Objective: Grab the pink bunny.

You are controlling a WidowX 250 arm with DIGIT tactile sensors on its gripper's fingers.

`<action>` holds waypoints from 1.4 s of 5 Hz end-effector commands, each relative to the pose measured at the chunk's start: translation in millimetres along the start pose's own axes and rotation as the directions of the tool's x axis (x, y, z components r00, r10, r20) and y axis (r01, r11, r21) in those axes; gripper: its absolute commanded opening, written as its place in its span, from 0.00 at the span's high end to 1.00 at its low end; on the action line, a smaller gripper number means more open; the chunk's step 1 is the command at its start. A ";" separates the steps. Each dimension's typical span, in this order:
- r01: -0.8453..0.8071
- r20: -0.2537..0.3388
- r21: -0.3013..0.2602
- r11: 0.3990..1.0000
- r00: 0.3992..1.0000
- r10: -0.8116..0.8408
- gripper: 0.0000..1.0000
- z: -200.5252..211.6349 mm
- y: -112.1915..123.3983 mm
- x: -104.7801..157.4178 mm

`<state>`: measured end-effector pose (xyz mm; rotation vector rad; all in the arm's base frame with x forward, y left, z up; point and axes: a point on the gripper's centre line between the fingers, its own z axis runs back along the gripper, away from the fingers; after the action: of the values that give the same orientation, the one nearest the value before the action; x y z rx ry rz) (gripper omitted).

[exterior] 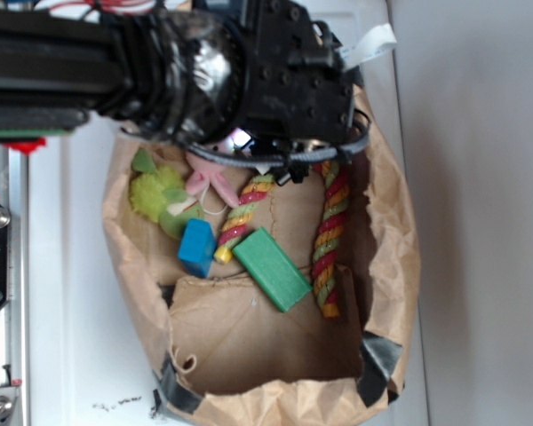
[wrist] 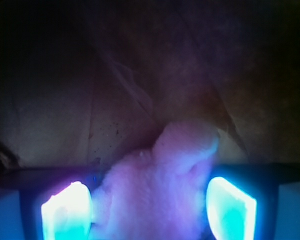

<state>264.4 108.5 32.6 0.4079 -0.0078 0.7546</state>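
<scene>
**Desk editor:** Glowing pads (wrist: 67, 210) are filling the bottom of the wrist view. What is sitting between them?

**Photographer:** Soft pink plush, the pink bunny (wrist: 160, 185). The tool (wrist: 149, 210) is standing apart, one pad on each side of the toy, the left pad touching or all but touching the fabric, the right just beside it. It is not clamping yet.

**Desk editor:** And from outside?

**Photographer:** The black arm is covering the top of a brown paper bag (exterior: 386, 266) lying on the white desk (exterior: 84, 293). The bunny's pink limbs are poking out from under the arm, beside a lime-green plush toy (exterior: 160, 195), with a blue block (exterior: 195, 247), a green block (exterior: 271, 268) and a striped rope (exterior: 330, 235) sharing the bag.

**Desk editor:** Which step is this?

**Photographer:** I am judging it as the moment before the grasp. The next move is calling for a squeeze, firm enough to hold soft plush, then a straight lift clear of the green toy.
</scene>
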 end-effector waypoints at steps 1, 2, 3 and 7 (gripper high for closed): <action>-0.051 0.006 0.008 0.999 0.999 0.051 1.00 7.6 16.0 6.7; -0.070 0.008 0.004 0.998 0.998 0.070 1.00 11.0 22.1 6.2; -0.051 0.022 -0.058 0.997 0.998 0.052 1.00 34.6 37.5 6.2; 0.295 0.240 -0.255 0.921 0.942 -0.235 1.00 129.1 64.2 4.6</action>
<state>243.9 87.2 155.2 0.1947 -0.1888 0.4402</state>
